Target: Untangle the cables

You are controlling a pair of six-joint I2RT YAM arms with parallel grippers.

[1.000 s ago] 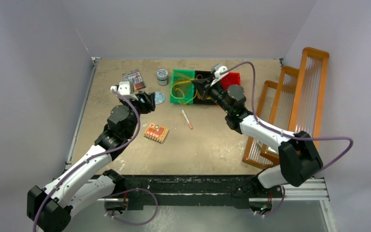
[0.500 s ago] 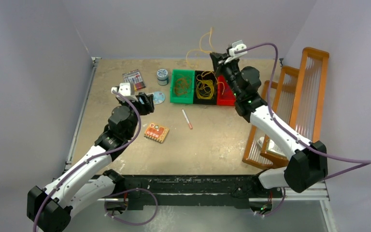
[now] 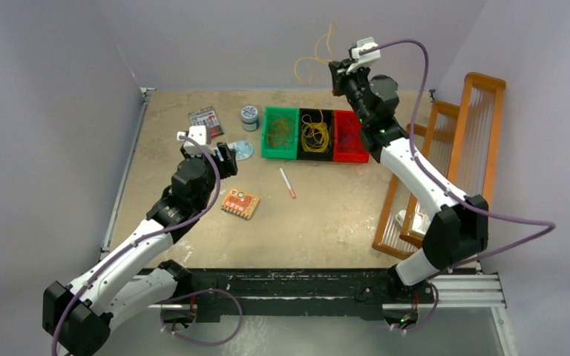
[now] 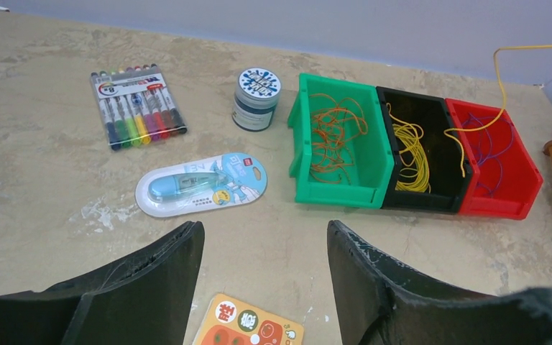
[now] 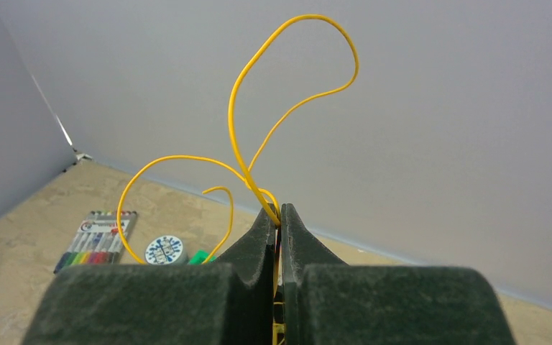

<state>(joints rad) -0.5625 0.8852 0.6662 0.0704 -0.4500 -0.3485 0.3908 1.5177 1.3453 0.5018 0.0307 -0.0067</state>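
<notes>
My right gripper [image 3: 335, 70] is raised high above the bins and is shut on a yellow cable [image 3: 313, 61], pinched at its tips [image 5: 279, 213]. The cable [image 5: 238, 93] curls upward in loops, and one end trails down over the black bin. Orange-red cables [image 4: 334, 136] lie in the green bin [image 4: 338, 192], yellow cables [image 4: 410, 154] in the black bin [image 4: 424, 203], and purple-blue cables [image 4: 492, 140] in the red one. My left gripper [image 4: 262, 230] hovers open and empty over the table, left of the bins.
A marker pack [image 3: 206, 122], a small round jar [image 3: 249, 117] and a correction-tape pack [image 3: 243, 150] lie left of the bins. An orange card [image 3: 240, 203] and a pen [image 3: 287, 182] lie mid-table. Orange wooden racks [image 3: 453, 148] stand along the right edge.
My right arm has swung up and back from the bins, pulling the yellow cable up into the air. The left arm has turned slightly.
</notes>
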